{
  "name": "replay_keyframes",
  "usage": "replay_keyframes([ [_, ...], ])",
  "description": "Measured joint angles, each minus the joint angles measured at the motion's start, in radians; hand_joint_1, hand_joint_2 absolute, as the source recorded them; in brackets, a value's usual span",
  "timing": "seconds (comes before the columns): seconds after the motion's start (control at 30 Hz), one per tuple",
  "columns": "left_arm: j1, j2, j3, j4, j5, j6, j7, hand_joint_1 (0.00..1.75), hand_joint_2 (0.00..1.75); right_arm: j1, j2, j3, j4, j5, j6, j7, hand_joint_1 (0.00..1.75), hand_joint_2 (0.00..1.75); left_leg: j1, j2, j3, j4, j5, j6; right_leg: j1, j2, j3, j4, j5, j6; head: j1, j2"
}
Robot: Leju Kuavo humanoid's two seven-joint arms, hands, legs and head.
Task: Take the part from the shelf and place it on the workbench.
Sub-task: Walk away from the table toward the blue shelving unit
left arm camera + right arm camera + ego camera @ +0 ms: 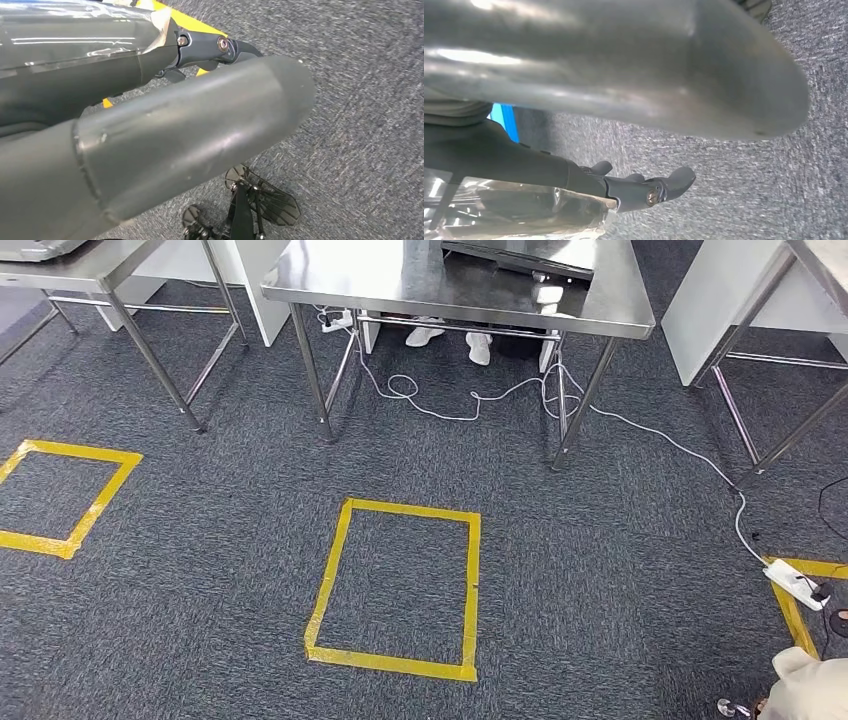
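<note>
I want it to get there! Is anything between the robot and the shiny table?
Nothing visible blocks the way. The carpet up to the steel table holds just flat yellow tape; the white cable lies under the table and off to the right.

The floor (600,570) is a dark grey carpet with a rough, speckled pile, marked with squares of smooth, slightly glossy yellow tape (395,590). The workbench (420,285) has a brushed stainless-steel top and legs that reflect dully, and a white plastic power strip (797,585) with a smooth white cable (650,435) lies on the carpet. The left hand (190,145) and the right hand (624,65) show smooth grey plastic thumbs with a satin sheen and faint scuffs, beside darker matt fingers (220,47) with small metal screws.
</note>
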Motion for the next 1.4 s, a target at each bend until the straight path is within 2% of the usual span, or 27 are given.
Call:
replay_keyframes([
  [0.03, 0.0, 0.0, 0.0, 0.0, -0.001, 0.0, 0.0, 0.0, 0.0, -0.001, 0.0, 0.0, 0.0, 0.0, 0.0, 0.0, 0.0, 0.0, 0.0, -0.007, -0.005, 0.004, 0.003, -0.008, 0.0, 0.007, 0.032, -0.061, 0.019, 0.005, 0.002, 0.0],
  [0.07, 0.0, 0.0, 0.0, 0.0, -0.002, 0.0, 0.0, 0.0, 0.0, -0.002, 0.002, 0.0, 0.0, -0.001, 0.0, 0.0, 0.0, 0.0, -0.001, -0.013, -0.009, 0.008, 0.005, -0.016, 0.0, 0.012, 0.053, -0.102, 0.033, 0.001, 0.003, 0.0],
  [0.13, 0.001, 0.0, 0.0, 0.0, -0.004, 0.0, -0.001, 0.0, 0.0, -0.003, 0.004, -0.002, 0.0, -0.003, 0.001, 0.0, 0.0, 0.0, -0.003, -0.022, -0.012, 0.008, 0.012, -0.032, 0.011, 0.014, 0.053, -0.113, 0.042, -0.02, 0.002, 0.0],
  [0.2, 0.003, 0.0, 0.0, 0.001, -0.007, 0.0, -0.002, 0.0, 0.0, -0.003, 0.004, -0.004, 0.0, -0.006, 0.001, -0.001, 0.0, 0.0, 0.005, -0.028, -0.014, 0.005, 0.019, -0.042, 0.013, 0.003, 0.049, -0.111, 0.051, -0.043, -0.002, 0.0],
  [0.23, 0.004, 0.0, 0.0, 0.001, -0.009, 0.0, -0.002, 0.0, 0.0, -0.004, 0.004, -0.005, 0.0, -0.008, 0.001, -0.001, 0.0, 0.0, 0.008, -0.023, -0.022, 0.02, 0.006, -0.043, 0.014, -0.003, 0.046, -0.112, 0.056, -0.053, -0.003, 0.0],
  [0.27, 0.005, -0.001, 0.0, 0.002, -0.011, 0.0, -0.002, 0.0, 0.0, -0.003, 0.004, -0.006, 0.0, -0.01, 0.001, -0.002, 0.0, 0.0, 0.009, -0.016, -0.04, 0.061, -0.025, -0.043, 0.015, -0.009, 0.043, -0.112, 0.062, -0.063, -0.004, 0.0],
  [0.37, 0.006, -0.001, -0.001, 0.002, -0.013, 0.0, 0.0, 0.0, 0.0, 0.001, 0.005, -0.007, 0.0, -0.011, 0.001, -0.004, 0.0, 0.0, 0.001, 0.003, -0.122, 0.272, -0.152, -0.037, 0.029, -0.03, 0.027, -0.112, 0.073, -0.083, -0.007, 0.0],
  [0.4, 0.006, -0.001, -0.001, 0.002, -0.013, 0.0, 0.001, 0.0, 0.0, 0.002, 0.005, -0.007, 0.0, -0.011, 0.001, -0.004, 0.0, 0.0, -0.002, 0.004, -0.133, 0.313, -0.168, -0.033, 0.035, -0.038, 0.021, -0.112, 0.075, -0.086, -0.007, 0.0],
  [0.43, 0.007, -0.001, -0.001, 0.002, -0.013, 0.0, 0.002, 0.0, 0.0, 0.003, 0.005, -0.007, 0.0, -0.011, 0.001, -0.004, 0.0, 0.0, -0.006, 0.006, -0.123, 0.315, -0.166, -0.026, 0.04, -0.046, 0.017, -0.111, 0.077, -0.088, -0.007, 0.0],
  [0.47, 0.007, -0.001, -0.001, 0.002, -0.014, 0.0, 0.002, 0.0, 0.0, 0.004, 0.005, -0.007, 0.0, -0.011, 0.001, -0.004, 0.0, 0.0, -0.011, 0.009, -0.093, 0.279, -0.149, -0.016, 0.045, -0.054, 0.015, -0.111, 0.078, -0.09, -0.007, 0.0],
  [0.53, 0.006, 0.0, -0.001, 0.002, -0.015, 0.0, 0.003, 0.0, 0.0, 0.003, 0.007, -0.007, 0.0, -0.01, 0.002, -0.004, 0.0, 0.0, -0.029, 0.039, 0.002, 0.14, -0.11, 0.012, 0.055, -0.069, 0.019, -0.111, 0.079, -0.091, -0.007, 0.0],
  [0.6, 0.002, 0.002, -0.002, 0.001, -0.015, 0.0, 0.004, 0.0, 0.0, 0.003, 0.01, -0.007, 0.001, -0.008, 0.005, -0.004, 0.0, 0.0, -0.046, 0.071, 0.058, 0.048, -0.094, 0.032, 0.062, -0.087, 0.023, -0.11, 0.079, -0.088, -0.006, 0.0],
  [0.63, 0.002, 0.002, -0.002, 0.001, -0.014, 0.001, 0.004, 0.0, 0.0, 0.001, 0.012, -0.007, 0.001, -0.006, 0.007, -0.004, 0.0, 0.0, -0.051, 0.075, 0.061, 0.035, -0.093, 0.036, 0.065, -0.097, 0.023, -0.109, 0.079, -0.085, -0.006, 0.0],
  [0.7, 0.003, 0.002, -0.002, 0.001, -0.014, 0.002, 0.006, 0.0, 0.0, -0.004, 0.012, -0.007, 0.001, -0.002, 0.012, -0.004, 0.0, 0.0, -0.049, 0.057, 0.057, 0.027, -0.082, 0.041, 0.065, -0.106, 0.02, -0.106, 0.078, -0.077, -0.007, 0.0],
  [0.77, 0.004, 0.001, -0.001, 0.001, -0.013, 0.003, 0.007, 0.0, 0.0, -0.004, 0.01, -0.007, 0.001, 0.001, 0.015, -0.004, 0.0, 0.0, -0.041, 0.04, 0.055, 0.017, -0.068, 0.048, 0.062, -0.07, -0.002, -0.06, 0.051, -0.07, -0.006, 0.0],
  [0.83, 0.003, 0.001, -0.001, 0.001, -0.013, 0.003, 0.007, 0.0, 0.0, -0.002, 0.007, -0.007, 0.001, 0.003, 0.016, -0.002, 0.0, 0.0, -0.038, 0.022, 0.046, 0.014, -0.059, 0.051, 0.053, -0.024, -0.057, 0.06, -0.011, -0.069, -0.004, 0.0],
  [0.9, 0.004, 0.0, 0.0, 0.001, -0.012, 0.004, 0.008, 0.0, 0.0, 0.001, 0.004, -0.007, 0.001, 0.004, 0.017, 0.0, 0.0, 0.0, -0.038, 0.001, 0.036, 0.015, -0.053, 0.049, 0.044, -0.013, -0.104, 0.172, -0.055, -0.061, -0.003, 0.0],
  [0.93, 0.004, 0.0, 0.0, 0.001, -0.012, 0.004, 0.009, 0.0, 0.0, 0.002, 0.003, -0.007, 0.001, 0.004, 0.017, 0.001, 0.0, 0.0, -0.037, -0.011, 0.033, 0.015, -0.05, 0.046, 0.039, -0.012, -0.104, 0.179, -0.054, -0.052, -0.002, 0.0],
  [0.97, 0.005, 0.0, 0.0, 0.002, -0.012, 0.005, 0.01, 0.0, 0.0, 0.003, 0.001, -0.007, 0.001, 0.004, 0.017, 0.001, 0.0, 0.0, -0.036, -0.022, 0.031, 0.015, -0.048, 0.043, 0.034, -0.011, -0.083, 0.144, -0.036, -0.04, -0.002, 0.0],
  [1.0, 0.005, -0.001, 0.0, 0.002, -0.012, 0.005, 0.011, 0.0, 0.0, 0.003, 0.0, -0.007, 0.001, 0.004, 0.017, 0.002, 0.0, 0.0, -0.034, -0.032, 0.03, 0.016, -0.046, 0.04, 0.029, -0.004, -0.045, 0.074, -0.008, -0.029, -0.002, 0.0],
  [1.03, 0.005, -0.001, 0.0, 0.002, -0.012, 0.006, 0.012, 0.0, 0.0, 0.003, -0.001, -0.007, 0.001, 0.004, 0.017, 0.003, 0.0, 0.0, -0.035, -0.042, 0.03, 0.018, -0.044, 0.035, 0.024, 0.009, -0.006, -0.002, 0.017, -0.021, -0.001, 0.0],
  [1.07, 0.005, -0.001, 0.0, 0.002, -0.012, 0.008, 0.012, 0.0, 0.0, 0.003, -0.002, -0.007, 0.001, 0.004, 0.017, 0.003, 0.0, 0.0, -0.036, -0.051, 0.029, 0.019, -0.043, 0.03, 0.021, 0.02, 0.023, -0.063, 0.037, -0.02, -0.001, 0.0],
  [1.13, 0.005, -0.001, 0.0, 0.002, -0.013, 0.011, 0.013, 0.0, 0.0, 0.001, -0.002, -0.007, 0.002, 0.005, 0.017, 0.005, 0.0, 0.0, -0.039, -0.063, 0.026, 0.021, -0.042, 0.016, 0.023, 0.03, 0.043, -0.112, 0.049, -0.032, -0.002, 0.0],
  [1.23, 0.007, 0.0, 0.0, 0.002, -0.015, 0.016, 0.014, 0.0, 0.0, 0.0, -0.001, -0.007, 0.002, 0.005, 0.017, 0.008, 0.0, 0.0, -0.031, -0.064, 0.014, 0.033, -0.048, 0.0, 0.023, 0.009, 0.046, -0.115, 0.058, -0.06, -0.004, 0.0],
  [1.3, 0.006, 0.0, -0.001, 0.003, -0.019, 0.019, 0.015, 0.0, 0.0, 0.001, 0.0, -0.008, 0.002, 0.006, 0.018, 0.01, 0.0, 0.0, -0.027, -0.033, -0.023, 0.112, -0.101, -0.009, 0.018, -0.009, 0.05, -0.118, 0.064, -0.075, -0.01, 0.0],
  [1.37, 0.006, 0.0, -0.002, 0.003, -0.023, 0.02, 0.016, 0.0, 0.0, 0.004, 0.002, -0.008, 0.002, 0.005, 0.019, 0.014, 0.0, 0.0, -0.025, -0.006, -0.087, 0.25, -0.172, -0.017, 0.023, -0.029, 0.049, -0.117, 0.063, -0.082, -0.015, 0.0],
  [1.4, 0.006, 0.0, -0.002, 0.003, -0.024, 0.021, 0.017, 0.0, 0.0, 0.005, 0.003, -0.008, 0.002, 0.005, 0.019, 0.017, 0.0, 0.0, -0.024, -0.001, -0.112, 0.303, -0.189, -0.02, 0.024, -0.039, 0.049, -0.117, 0.063, -0.082, -0.015, 0.0],
])
